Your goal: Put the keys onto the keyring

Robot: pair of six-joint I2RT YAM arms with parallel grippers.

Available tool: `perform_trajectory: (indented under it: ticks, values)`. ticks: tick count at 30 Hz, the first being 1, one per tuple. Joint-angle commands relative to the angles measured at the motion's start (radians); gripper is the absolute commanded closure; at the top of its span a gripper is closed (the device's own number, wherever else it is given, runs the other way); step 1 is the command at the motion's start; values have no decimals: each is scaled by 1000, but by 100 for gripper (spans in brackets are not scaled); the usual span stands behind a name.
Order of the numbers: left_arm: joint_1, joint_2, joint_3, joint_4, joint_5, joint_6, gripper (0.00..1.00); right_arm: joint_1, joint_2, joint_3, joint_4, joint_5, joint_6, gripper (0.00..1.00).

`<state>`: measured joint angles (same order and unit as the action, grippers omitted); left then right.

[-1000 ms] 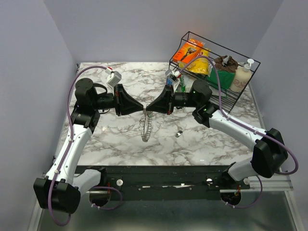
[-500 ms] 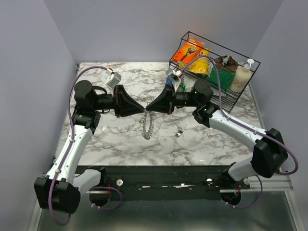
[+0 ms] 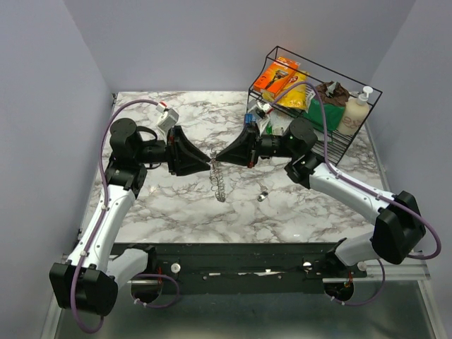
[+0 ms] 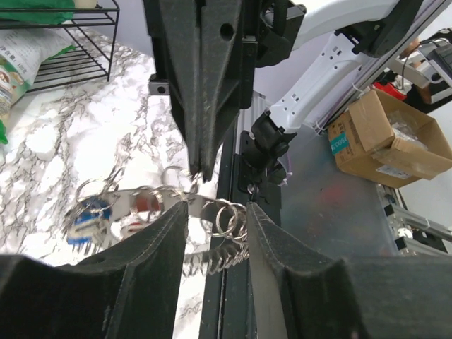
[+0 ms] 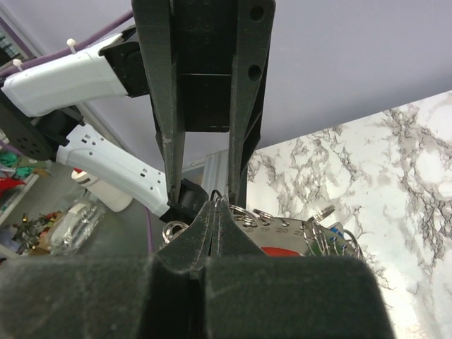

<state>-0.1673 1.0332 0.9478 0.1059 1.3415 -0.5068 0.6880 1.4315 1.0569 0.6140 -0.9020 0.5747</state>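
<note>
Top external view: a white-and-grey marble table (image 3: 183, 205) sits between pale lilac walls (image 3: 212, 42). Above its middle, the right gripper (image 3: 217, 160) has its jaws clenched on the keyring (image 3: 220, 182), which hangs below. The left gripper (image 3: 210, 162) jaws stand released either side of it. A loose key (image 3: 263, 196) lies nearby. Writing on the orange package (image 3: 277, 74) is unreadable.

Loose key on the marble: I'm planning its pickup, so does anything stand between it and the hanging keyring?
Nothing visible does. The small silver key lies alone on the white marble table, right of the silver wire keyring strung with keys, which hangs from the shut right gripper.
</note>
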Motion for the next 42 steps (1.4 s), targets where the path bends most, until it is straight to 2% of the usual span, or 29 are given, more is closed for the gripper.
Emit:
perform_trajectory:
  ticks: [1, 3, 6, 7, 9, 10, 11, 12, 13, 14, 17, 18, 19, 22, 24, 38, 42]
  values:
    - [6, -38, 20, -38, -62, 37, 50, 4, -68, -35, 139, 63, 45, 99]
    - [6, -42, 22, -11, -71, 19, 50, 4, -95, -67, 185, 116, 66, 99]
    - [6, -45, 3, 141, -84, -106, 49, 5, -129, -110, 253, 181, 99, 99]
    - [6, -47, -19, 290, -88, -215, 49, 4, -135, -116, 266, 192, 106, 99]
    - [6, -33, -41, 450, -88, -342, 49, 4, -151, -130, 291, 221, 119, 99]
    - [6, -25, -55, 594, -88, -395, 49, 4, -155, -135, 302, 225, 125, 99]
    - [5, -9, -60, 671, -88, -518, 49, 4, -158, -136, 322, 229, 132, 99]
    - [2, 4, -67, 751, -88, -574, 49, 2, -155, -135, 329, 226, 146, 99]
    - [-1, 16, -73, 894, -84, -637, 48, 4, -151, -129, 337, 221, 152, 99]
    - [-6, 48, -72, 961, -76, -738, 48, 4, -148, -126, 355, 206, 160, 99]
    - [-40, 112, -58, 1210, -67, -887, 48, 4, -126, -107, 386, 186, 191, 99]
    - [-46, 129, -54, 1271, -68, -986, 48, 4, -123, -106, 392, 177, 200, 99]
    - [-54, 148, -44, 1386, -68, -1031, 49, 4, -121, -104, 398, 176, 203, 99]
    - [-54, 212, -24, 1581, -68, -1205, 53, 4, -125, -103, 400, 175, 202, 99]
    - [-55, 232, -23, 1577, -67, -1207, 56, 4, -129, -103, 392, 175, 195, 99]
    - [-63, 219, -32, 1545, -53, -1174, 61, 4, -123, -101, 375, 186, 185, 99]
    - [-67, 202, -47, 1459, -51, -1080, 62, 4, -117, -94, 380, 181, 192, 99]
